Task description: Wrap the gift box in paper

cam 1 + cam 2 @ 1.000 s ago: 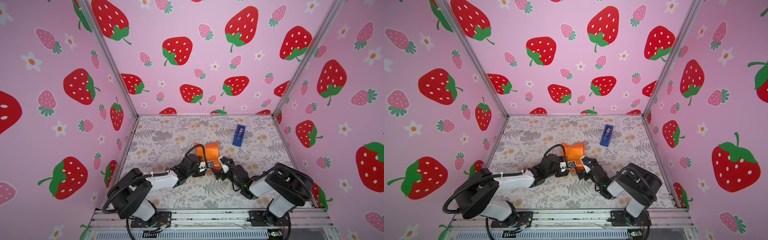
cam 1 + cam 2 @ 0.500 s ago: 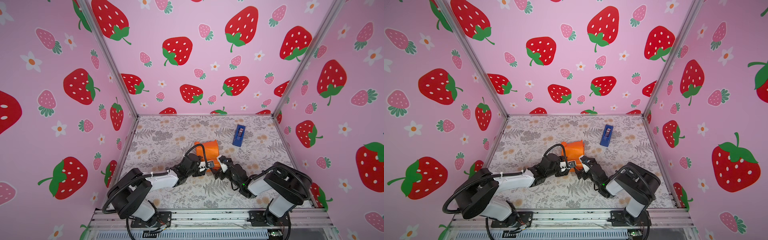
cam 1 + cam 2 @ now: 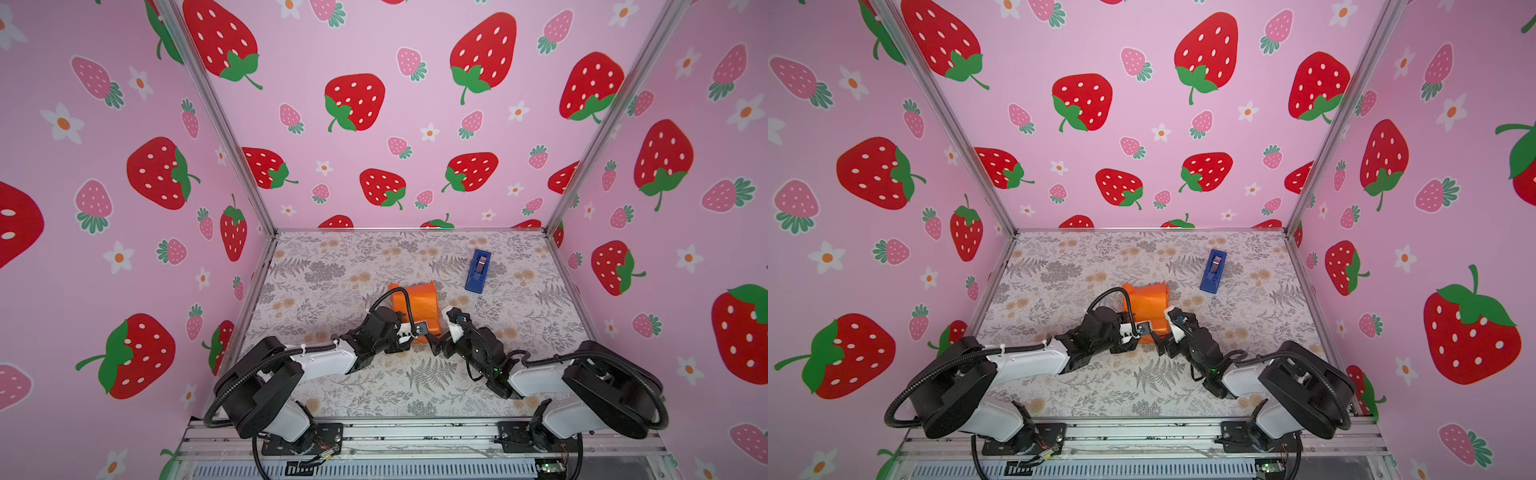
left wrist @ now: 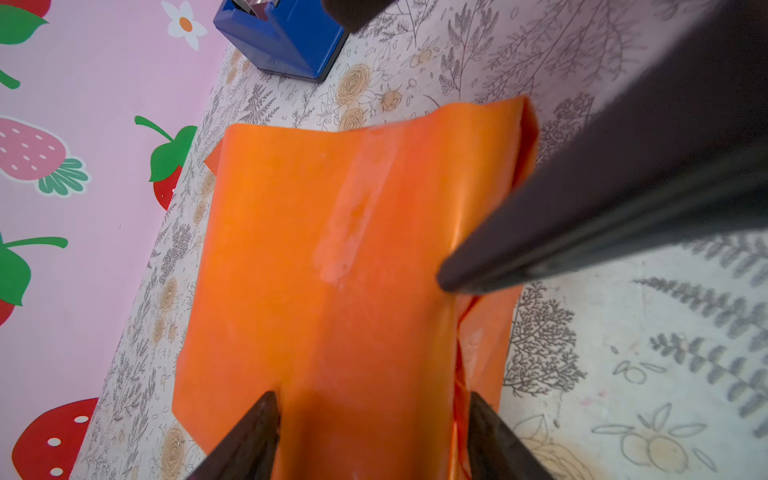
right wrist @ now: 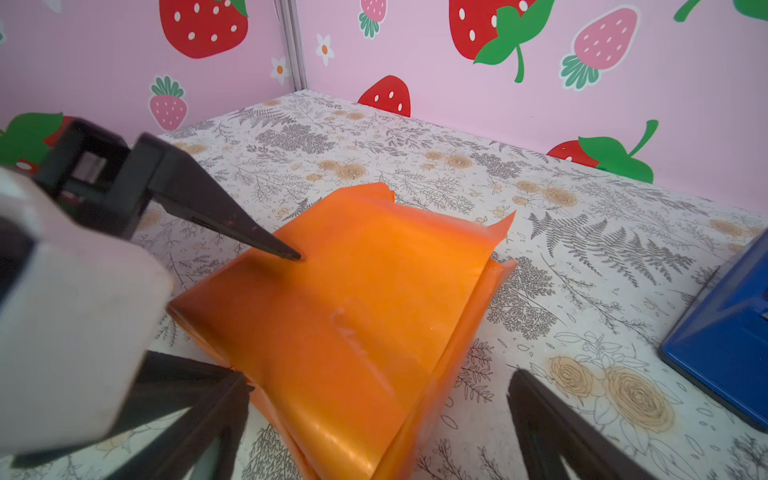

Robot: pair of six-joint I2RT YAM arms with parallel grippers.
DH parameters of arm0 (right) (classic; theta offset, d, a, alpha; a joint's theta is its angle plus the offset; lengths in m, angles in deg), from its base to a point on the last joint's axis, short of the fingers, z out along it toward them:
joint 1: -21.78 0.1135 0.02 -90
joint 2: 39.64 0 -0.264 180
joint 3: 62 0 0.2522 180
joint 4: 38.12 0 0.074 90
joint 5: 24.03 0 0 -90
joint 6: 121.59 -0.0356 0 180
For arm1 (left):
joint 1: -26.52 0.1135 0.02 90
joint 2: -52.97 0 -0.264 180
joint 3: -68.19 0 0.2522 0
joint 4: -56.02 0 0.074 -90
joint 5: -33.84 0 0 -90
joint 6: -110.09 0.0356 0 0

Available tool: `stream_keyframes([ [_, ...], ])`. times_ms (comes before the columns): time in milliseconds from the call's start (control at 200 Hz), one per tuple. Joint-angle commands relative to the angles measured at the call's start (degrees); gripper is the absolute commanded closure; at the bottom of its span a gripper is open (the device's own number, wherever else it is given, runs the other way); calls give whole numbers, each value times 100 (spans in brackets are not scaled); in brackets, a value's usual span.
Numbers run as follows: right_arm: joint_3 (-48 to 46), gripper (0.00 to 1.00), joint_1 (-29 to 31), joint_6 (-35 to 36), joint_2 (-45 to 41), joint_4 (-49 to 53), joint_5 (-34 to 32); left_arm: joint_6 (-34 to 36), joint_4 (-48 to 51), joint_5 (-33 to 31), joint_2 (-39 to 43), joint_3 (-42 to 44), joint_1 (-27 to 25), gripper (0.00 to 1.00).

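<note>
Our left gripper [image 4: 374,419] has its two black fingers part open over the near end of the parcel, not clamped across it as far as the left wrist view shows. What they rest over is the glossy bright orange paper [image 4: 332,249], folded round a block whose flat top and square edges tell us the gift box lies inside; the box itself is covered and we cannot see it. The parcel rests near the middle of the floral-patterned tabletop [image 3: 332,286], between the two arms. Our right gripper [image 5: 380,378] stands wide apart and holds nothing, one fingertip touching the parcel's side beside a loose flap. A pale shiny strip [image 4: 353,220] along the top may be tape. At the far end the paper flares open, not yet folded in. We judge the sheet thin, slick and springy: it will slide under hard fingertips and crease or tear if pinched alone. The box beneath should be light and stiff, so we would take hold across the backed sides. The narrow blue plastic tape dispenser [image 3: 478,272] sits well apart, toward the back.
</note>
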Motion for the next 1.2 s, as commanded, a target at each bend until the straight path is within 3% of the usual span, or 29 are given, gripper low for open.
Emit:
stream_keyframes([
  [0, -74, 7, -49, -809, -621, 1066, -79, -53, 487, 164, -10, -65, 32, 30],
  [105, 128, 23, -146, -1631, -1279, 1944, 294, -52, 490, 162, -8, -63, 43, 30],
  [200, 516, 54, -199, -2245, -1627, 2934, 518, -62, 496, 162, 6, -64, 38, 30],
  [285, 802, 68, -411, -2897, -1770, 3624, 975, -60, 495, 163, 9, -65, 44, 30],
  [475, 963, 95, -1041, -4396, -1442, 3500, 2700, -68, 469, 170, 3, -65, 44, 29],
  [650, 1122, 95, -1038, -5435, -732, 2617, 3779, -77, 465, 198, 36, -48, 51, 29],
  [735, 1242, 100, -1035, -5674, -357, 2397, 4062, -68, 495, 203, 37, -70, 50, 30],
  [1191, 1739, 100, -957, -6069, 853, 1980, 4393, -52, 522, 207, 64, -72, 52, 30],
])
